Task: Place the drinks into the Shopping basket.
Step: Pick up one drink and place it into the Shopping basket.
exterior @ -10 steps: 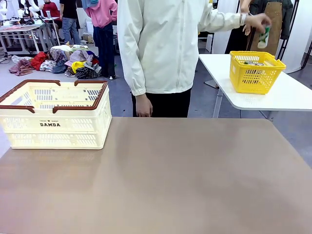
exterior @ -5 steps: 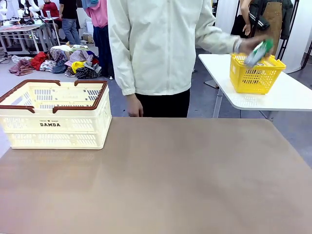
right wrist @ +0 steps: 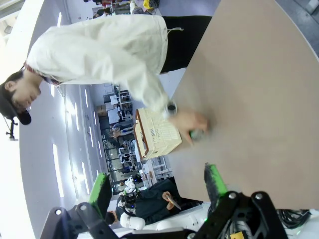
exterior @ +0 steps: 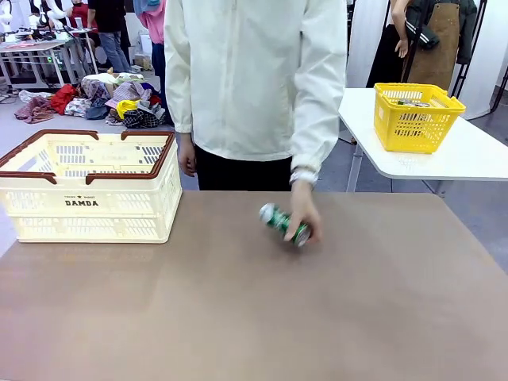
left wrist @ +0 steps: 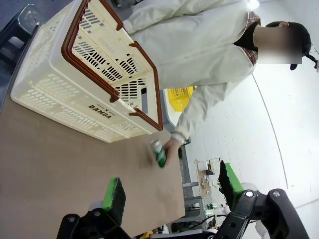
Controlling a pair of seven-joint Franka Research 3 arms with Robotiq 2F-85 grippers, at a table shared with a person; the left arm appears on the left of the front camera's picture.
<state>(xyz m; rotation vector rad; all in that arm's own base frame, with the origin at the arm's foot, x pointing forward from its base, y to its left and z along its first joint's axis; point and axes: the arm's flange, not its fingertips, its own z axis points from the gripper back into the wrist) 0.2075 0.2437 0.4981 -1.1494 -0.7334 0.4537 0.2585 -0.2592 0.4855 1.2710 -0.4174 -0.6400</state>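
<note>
While the surface (exterior: 238,317) carries an empty-looking Shopping basket (exterior: 87,213), nothing is placed yet. The left pincer (left wrist: 172,190) and right pincer (right wrist: 157,186) gape wide, holding nothing. A person's hand (exterior: 306,216) holds a tilted green-and-white can (exterior: 279,221) low over the surface, well right of the basket; pick and drop remain.

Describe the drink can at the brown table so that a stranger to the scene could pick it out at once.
Start at the brown table, then go right of the cream basket to the person's hand near the far edge. In that hand is the can: slim, green-and-white, silver-topped and tilted, far smaller than the basket.
</note>
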